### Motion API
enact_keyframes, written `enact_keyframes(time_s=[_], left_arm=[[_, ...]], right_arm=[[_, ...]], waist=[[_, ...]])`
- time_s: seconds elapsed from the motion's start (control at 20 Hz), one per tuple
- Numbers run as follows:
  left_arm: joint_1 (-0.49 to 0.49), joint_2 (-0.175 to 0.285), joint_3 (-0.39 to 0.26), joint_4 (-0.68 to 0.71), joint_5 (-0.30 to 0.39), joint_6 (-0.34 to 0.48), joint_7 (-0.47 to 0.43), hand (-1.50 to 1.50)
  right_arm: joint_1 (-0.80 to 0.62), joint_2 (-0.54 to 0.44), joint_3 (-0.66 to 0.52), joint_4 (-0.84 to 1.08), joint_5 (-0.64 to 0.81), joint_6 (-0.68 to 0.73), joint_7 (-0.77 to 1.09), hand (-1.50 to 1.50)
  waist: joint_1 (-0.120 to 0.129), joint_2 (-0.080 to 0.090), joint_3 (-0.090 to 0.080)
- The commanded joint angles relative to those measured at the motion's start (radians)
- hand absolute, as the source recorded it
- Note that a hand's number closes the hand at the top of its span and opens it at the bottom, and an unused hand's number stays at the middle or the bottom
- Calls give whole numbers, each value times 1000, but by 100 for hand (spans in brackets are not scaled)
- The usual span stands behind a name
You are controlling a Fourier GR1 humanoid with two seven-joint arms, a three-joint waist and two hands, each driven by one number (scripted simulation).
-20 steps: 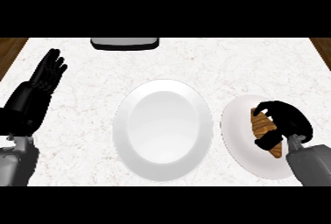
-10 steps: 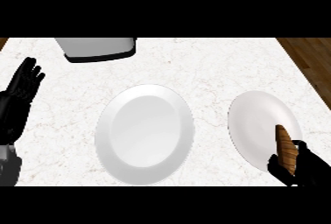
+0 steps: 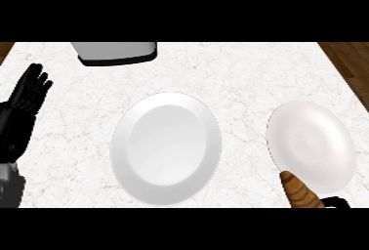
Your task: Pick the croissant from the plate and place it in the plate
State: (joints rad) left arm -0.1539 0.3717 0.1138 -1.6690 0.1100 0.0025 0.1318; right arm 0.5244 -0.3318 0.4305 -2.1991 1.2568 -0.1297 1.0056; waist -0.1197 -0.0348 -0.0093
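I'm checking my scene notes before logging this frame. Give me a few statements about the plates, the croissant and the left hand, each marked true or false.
1. The croissant lies in the middle of the right plate. False: it shows at that plate's near rim, by the view's lower edge.
2. The middle plate has nothing on it. True.
3. The left hand is open, fingers up. True.
4. The left hand touches the middle plate. False: bare counter lies between them.

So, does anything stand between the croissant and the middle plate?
Nothing visible does. The croissant is at the right plate's near edge; only bare counter lies between it and the middle plate.
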Motion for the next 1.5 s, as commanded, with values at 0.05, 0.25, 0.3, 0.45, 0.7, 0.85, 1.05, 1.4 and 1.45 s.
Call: enact_keyframes(time_s=[0.05, 0.25, 0.3, 0.45, 0.7, 0.85, 1.05, 1.4, 1.45], left_arm=[[-13, -20, -34, -27, -12, 2, 5, 0], [-36, 4, -29, -13, 0, -29, 15, 0], [-10, -38, -65, -34, -19, -11, -4, 0], [-76, -17, -41, -23, -6, -10, 38, 0], [-88, -42, -63, 20, -9, -31, 1, 0], [-132, -60, -84, 6, -27, -3, 41, 0], [-140, -44, -83, 20, -30, -27, 22, 0], [-120, -76, -104, 54, -30, -42, -41, 0], [-160, -85, -109, 52, -53, -11, -22, 0]], right_arm=[[51, 68, 212, -248, 239, -52, 50, 150], [49, 131, 418, -348, 415, -28, 47, 150], [32, 167, 471, -327, 475, -13, 60, 150], [-35, 291, 608, -254, 597, 43, 86, 150], [-215, 327, 685, -156, 634, 115, 235, 150], [-275, 325, 646, -105, 573, 70, 258, 150], [-306, 324, 608, -89, 484, 52, 262, 150], [-361, 324, 451, -10, 348, -8, 261, 150], [-373, 324, 415, -13, 325, 4, 254, 150]], waist=[[48, 9, 4], [66, 13, 3], [82, 18, 3], [95, 24, 4], [120, 38, 5], [127, 41, 5], [146, 48, 6], [171, 66, 5], [164, 67, 7]])
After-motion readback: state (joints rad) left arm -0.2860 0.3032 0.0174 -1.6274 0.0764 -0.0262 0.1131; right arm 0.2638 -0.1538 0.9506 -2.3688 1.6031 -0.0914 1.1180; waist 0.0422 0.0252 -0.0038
